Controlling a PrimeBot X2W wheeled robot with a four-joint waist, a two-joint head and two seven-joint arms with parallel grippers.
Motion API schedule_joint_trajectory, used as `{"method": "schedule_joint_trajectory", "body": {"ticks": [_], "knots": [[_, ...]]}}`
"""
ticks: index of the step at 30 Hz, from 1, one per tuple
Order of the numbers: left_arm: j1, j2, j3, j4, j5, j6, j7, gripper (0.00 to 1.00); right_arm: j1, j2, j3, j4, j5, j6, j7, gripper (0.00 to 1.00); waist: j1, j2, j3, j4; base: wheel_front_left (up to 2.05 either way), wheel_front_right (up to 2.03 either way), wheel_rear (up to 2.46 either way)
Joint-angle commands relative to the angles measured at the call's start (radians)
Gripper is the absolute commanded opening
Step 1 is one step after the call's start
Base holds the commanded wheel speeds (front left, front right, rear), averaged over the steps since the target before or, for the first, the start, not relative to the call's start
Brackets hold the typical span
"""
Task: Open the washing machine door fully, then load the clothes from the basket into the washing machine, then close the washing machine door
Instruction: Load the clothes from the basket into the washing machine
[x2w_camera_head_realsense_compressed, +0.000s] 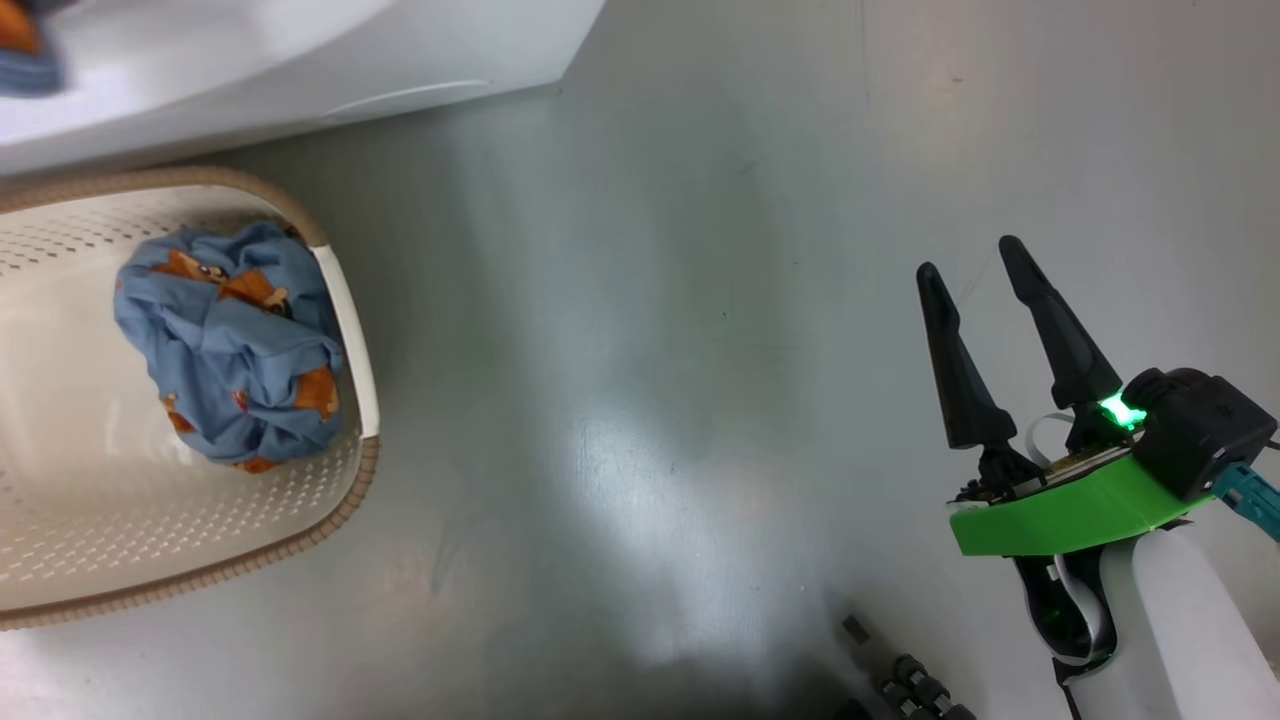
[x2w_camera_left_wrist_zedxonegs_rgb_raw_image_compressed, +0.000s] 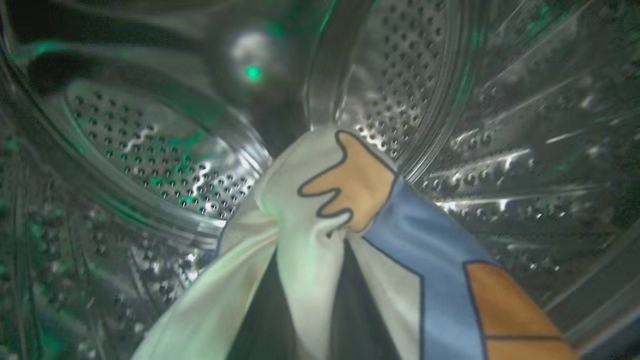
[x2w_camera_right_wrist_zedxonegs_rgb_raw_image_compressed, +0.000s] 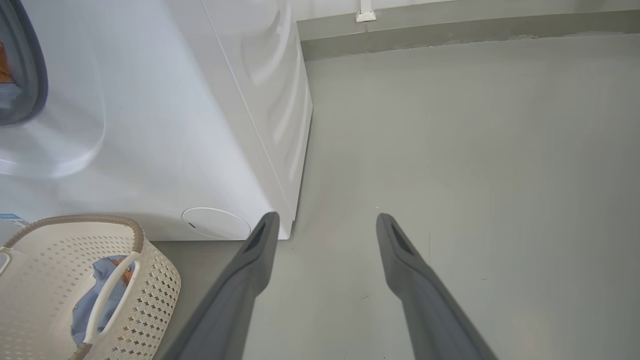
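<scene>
1. Head view: my right gripper (x2w_camera_head_realsense_compressed: 969, 256) hangs over bare grey floor (x2w_camera_head_realsense_compressed: 650, 350), fingers spread and empty. The blue printed garment (x2w_camera_head_realsense_compressed: 235, 355) lies bunched in the basket (x2w_camera_head_realsense_compressed: 345, 300), well to my left, beside the washing machine (x2w_camera_head_realsense_compressed: 300, 60).
2. Left wrist view: my left gripper (x2w_camera_left_wrist_zedxonegs_rgb_raw_image_compressed: 310, 245) is inside the steel drum (x2w_camera_left_wrist_zedxonegs_rgb_raw_image_compressed: 150, 145), pinching a cream-white printed garment (x2w_camera_left_wrist_zedxonegs_rgb_raw_image_compressed: 300, 280). Letting go here should load it.
3. Right wrist view: the basket sits lower left of my spread fingers, so the left arm is nearer.

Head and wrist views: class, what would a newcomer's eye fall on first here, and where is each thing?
A cream garment printed with an orange cartoon hand and blue sleeve hangs bunched inside the perforated steel drum. A blue garment with orange prints lies in the cream basket by the washing machine. The right gripper, on a bright green mount, stands open over the grey floor.
</scene>
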Motion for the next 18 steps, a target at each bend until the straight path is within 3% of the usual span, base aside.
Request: {"method": "schedule_joint_trajectory", "body": {"ticks": [1, 4, 8, 9, 10, 11, 18], "knots": [[-0.008, 0.056, 0.004, -0.116, 0.021, 0.010, -0.007, 0.00, 0.007, 0.003, 0.026, -0.021, 0.002, 0.003, -0.005, 1.00, -0.0001, -0.0001, 0.008, -0.005, 0.00, 0.00, 0.00], [0.026, 0.059, 0.008, -0.240, 0.033, 0.018, -0.007, 0.00, 0.001, 0.005, 0.031, -0.018, 0.005, 0.003, -0.005, 1.00, -0.0001, -0.0001, 0.013, -0.009, 0.00, 0.00, 0.00], [0.068, 0.050, 0.019, -0.271, 0.030, 0.029, -0.008, 0.00, 0.000, 0.006, 0.032, -0.013, 0.006, 0.003, -0.005, 1.00, -0.0001, -0.0001, 0.012, -0.007, 0.00, 0.00, 0.00], [0.080, 0.045, 0.026, -0.258, 0.023, 0.031, -0.008, 0.09, 0.001, 0.006, 0.032, -0.011, 0.007, 0.003, -0.005, 1.00, -0.0001, -0.0001, 0.011, -0.006, 0.00, 0.00, 0.00], [0.085, 0.043, 0.032, -0.255, 0.018, 0.031, -0.008, 0.62, 0.001, 0.006, 0.032, -0.010, 0.007, 0.003, -0.005, 1.00, -0.0001, -0.0001, 0.011, -0.005, 0.00, 0.00, 0.00], [0.091, 0.042, 0.038, -0.250, 0.015, 0.033, -0.008, 1.00, 0.001, 0.006, 0.032, -0.009, 0.007, 0.003, -0.005, 1.00, -0.0001, -0.0001, 0.010, -0.004, 0.00, 0.00, 0.00], [0.110, 0.013, 0.064, -0.165, -0.018, 0.028, -0.008, 1.00, 0.001, 0.000, 0.026, -0.006, 0.007, 0.003, -0.005, 1.00, -0.0001, -0.0001, -0.007, 0.017, 0.00, 0.00, 0.00]]}}
